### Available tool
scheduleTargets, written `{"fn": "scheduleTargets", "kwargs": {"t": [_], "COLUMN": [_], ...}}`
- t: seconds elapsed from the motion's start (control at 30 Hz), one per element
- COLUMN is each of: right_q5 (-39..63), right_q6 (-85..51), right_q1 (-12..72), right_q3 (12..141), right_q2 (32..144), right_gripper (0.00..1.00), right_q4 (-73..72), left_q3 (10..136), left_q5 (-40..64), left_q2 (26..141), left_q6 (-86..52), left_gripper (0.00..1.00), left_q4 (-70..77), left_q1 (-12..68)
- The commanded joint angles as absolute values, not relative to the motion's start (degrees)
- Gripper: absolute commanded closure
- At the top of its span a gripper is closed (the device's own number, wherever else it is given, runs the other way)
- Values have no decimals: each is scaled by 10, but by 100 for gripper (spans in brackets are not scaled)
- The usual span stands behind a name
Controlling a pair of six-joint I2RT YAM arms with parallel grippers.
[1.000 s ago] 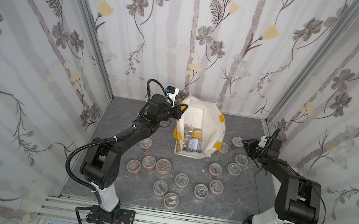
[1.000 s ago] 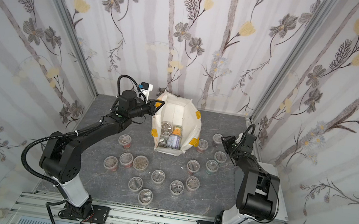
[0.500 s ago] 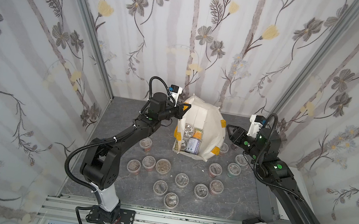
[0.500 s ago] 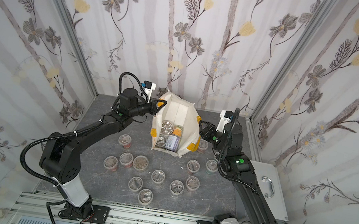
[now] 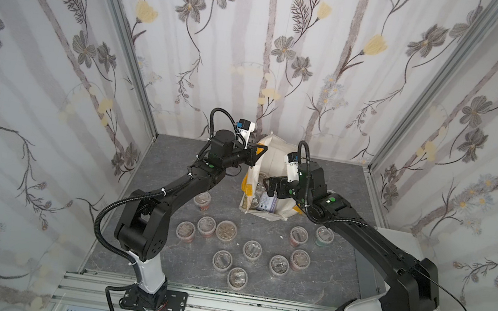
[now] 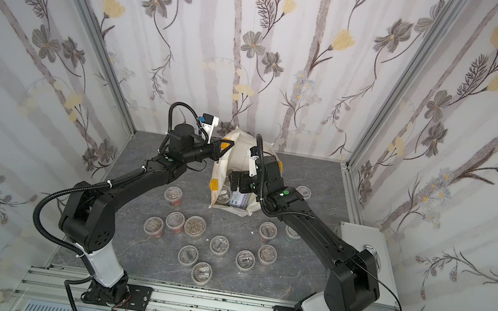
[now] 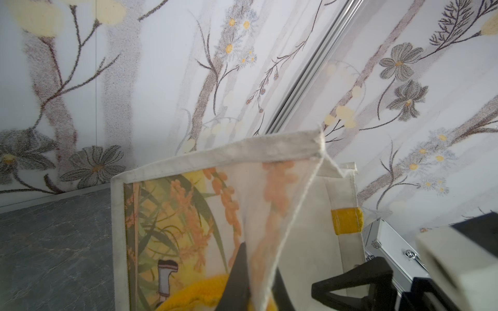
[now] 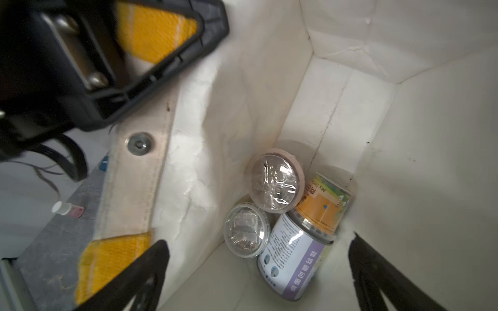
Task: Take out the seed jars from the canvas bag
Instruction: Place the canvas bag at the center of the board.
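Note:
The cream canvas bag [image 5: 274, 153] [image 6: 238, 149] stands at the back of the table with its mouth held wide. My left gripper [image 5: 257, 153] [image 7: 258, 285] is shut on the bag's rim [image 7: 296, 150] beside a yellow handle. Above the mouth, my right gripper [image 5: 267, 184] [image 8: 258, 238] is open and empty. Inside the bag lie two seed jars [image 8: 276, 183] [image 8: 246, 230], clear-lidded, leaning on two cans. Several more seed jars [image 5: 226, 230] [image 6: 195, 226] stand on the table in front of the bag.
A white-and-purple can [image 8: 293, 258] and an orange can [image 8: 323, 204] lie in the bag's corner. A silver metal case [image 6: 361, 243] [image 7: 388, 242] sits at the table's right edge. Flower-patterned walls close off three sides.
My right arm has swung from the jars at the table's right side to above the bag's mouth, and its jaws have opened wide. The left gripper has kept hold of the rim.

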State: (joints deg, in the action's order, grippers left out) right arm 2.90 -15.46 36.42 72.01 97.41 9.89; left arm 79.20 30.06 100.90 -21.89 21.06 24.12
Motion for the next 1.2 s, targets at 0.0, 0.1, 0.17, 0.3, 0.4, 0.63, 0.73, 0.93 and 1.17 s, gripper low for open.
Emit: {"fn": "scheduleTargets", "kwargs": {"t": [0.0,0.1,0.17,0.3,0.4,0.63,0.73,0.93,1.17], "right_q5": [52,58,61,99,136,139,137,142,121], "right_q6": [-109,-103,-102,-100,-66,0,7,6,-12], "right_q1": [361,348,337,317,312,310,313,318,334], "right_q3": [734,775,790,794,795,866,907,932,944], "right_q2": [1010,1064,1089,1113,1124,1180,1209,1231,1210], "right_gripper": [0,0,0,2,2,2,3,4,4], "right_q4": [26,39,43,47,52,108,140,178,242], "left_q3": [807,804,803,802,795,793,782,733,756], "left_q5": [314,315,316,303,297,266,252,172,85], "left_q2": [1018,1022,1024,1029,1028,1020,1002,922,877], "left_q6": [-243,-244,-239,-224,-220,-168,-169,-182,-274], "left_gripper": [100,100,100,100,85,54,40,28,18], "left_q4": [267,275,274,261,249,196,179,59,-166], "left_q1": [243,242,243,237,226,208,197,195,223]}}
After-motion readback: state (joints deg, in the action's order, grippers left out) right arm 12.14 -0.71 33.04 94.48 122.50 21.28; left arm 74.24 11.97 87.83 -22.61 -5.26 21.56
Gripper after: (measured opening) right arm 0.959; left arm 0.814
